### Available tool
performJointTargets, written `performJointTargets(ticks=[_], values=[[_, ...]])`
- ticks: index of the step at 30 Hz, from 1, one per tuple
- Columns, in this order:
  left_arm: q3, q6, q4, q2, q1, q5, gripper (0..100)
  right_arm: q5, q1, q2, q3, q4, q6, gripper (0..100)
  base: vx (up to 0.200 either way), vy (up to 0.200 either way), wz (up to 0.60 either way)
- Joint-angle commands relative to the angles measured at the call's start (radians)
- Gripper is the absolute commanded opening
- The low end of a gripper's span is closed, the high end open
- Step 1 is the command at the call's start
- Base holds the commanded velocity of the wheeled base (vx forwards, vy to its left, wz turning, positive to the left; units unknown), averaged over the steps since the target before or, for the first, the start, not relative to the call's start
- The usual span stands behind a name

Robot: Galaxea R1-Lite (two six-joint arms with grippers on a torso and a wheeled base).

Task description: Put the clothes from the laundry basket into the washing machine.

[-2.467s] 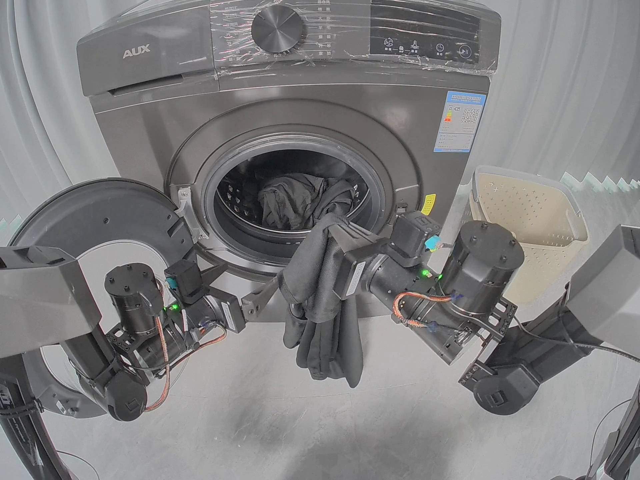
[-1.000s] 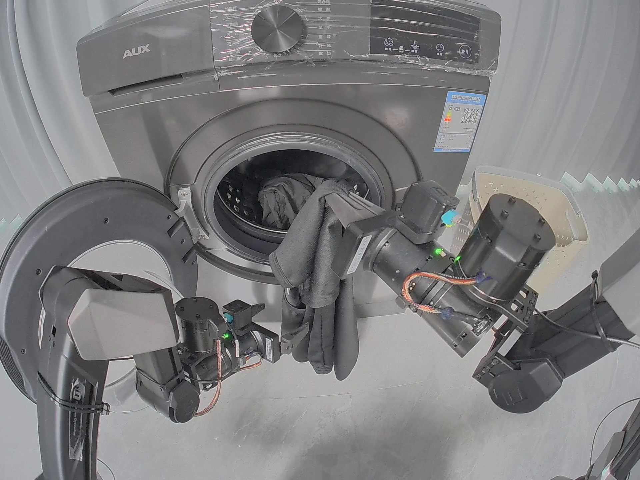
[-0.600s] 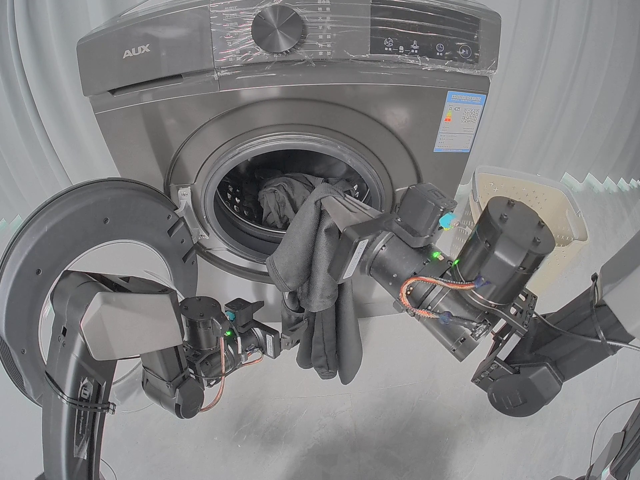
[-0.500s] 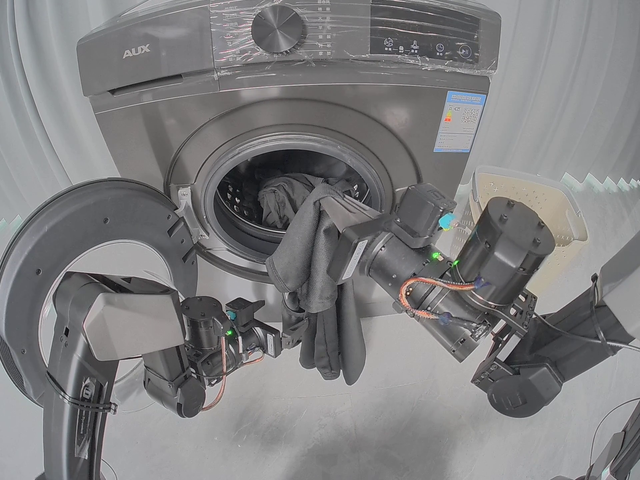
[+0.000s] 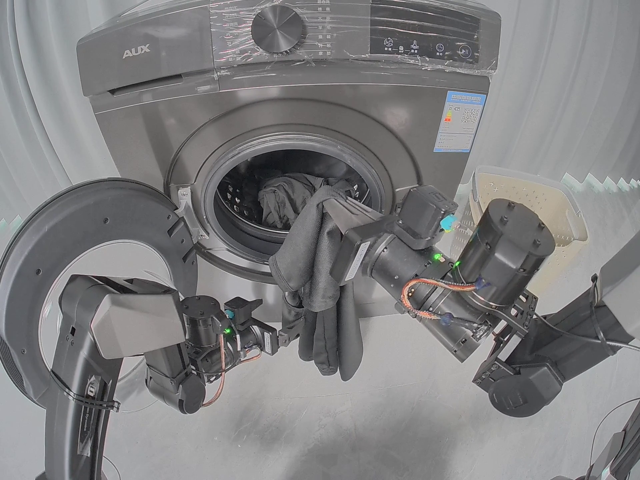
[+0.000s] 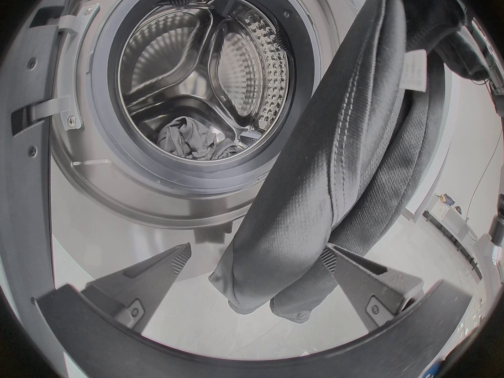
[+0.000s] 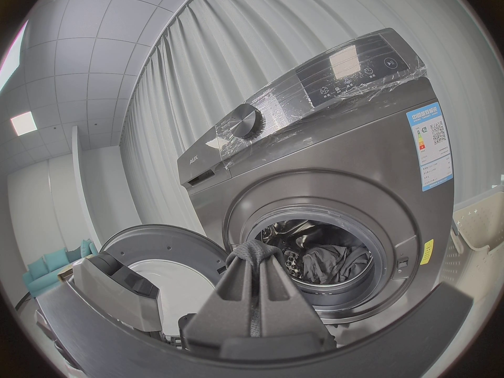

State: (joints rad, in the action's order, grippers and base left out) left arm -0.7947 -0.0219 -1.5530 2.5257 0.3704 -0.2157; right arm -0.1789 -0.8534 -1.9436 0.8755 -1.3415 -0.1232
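Washing machine: hatch was open. The lower right of the porthole rim was hidden behind the right arm and the hanging cloth.

Door was swung fully out on the robot's left, with its lower part covered by the left arm.

Laundry basket stood by the machine's right front corner, half blocked by the right arm. Its bottom wasn't visible, so I couldn't tell the contents.

The upper and left parts of the opening were unobstructed. Bare floor lay under the cloth.

Dark garment hung down the machine's front from the level of the opening, with its lower end clear of the floor. Couldn't tell whether the top fold had crossed the rim.

Grey clothes were bunched low in the drum, well back from the rim.

Right gripper was at the mouth of the opening, jaws pressed together on the garment's top fold. A bit of cloth poked out above the tips.

Left gripper was low in front of the machine, jaws spread wide. The garment's lower end hung between them, touching one finger, with a clear gap to the other.
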Motion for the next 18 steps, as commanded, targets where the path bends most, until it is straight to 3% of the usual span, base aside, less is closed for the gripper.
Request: performJointTargets(ticks=[1, 18], values=[[0.017, 0.013, -0.006, -0.005, -0.028, -0.005, 100, 0.001, 0.007, -0.001, -0.003, -0.001, 0.0, 0, 0.0, 0.0, 0.0], [-0.02, 0.014, -0.004, 0.008, -0.019, -0.005, 100, -0.001, -0.009, -0.009, 0.003, 0.001, -0.001, 0, 0.0, 0.0, 0.0]])
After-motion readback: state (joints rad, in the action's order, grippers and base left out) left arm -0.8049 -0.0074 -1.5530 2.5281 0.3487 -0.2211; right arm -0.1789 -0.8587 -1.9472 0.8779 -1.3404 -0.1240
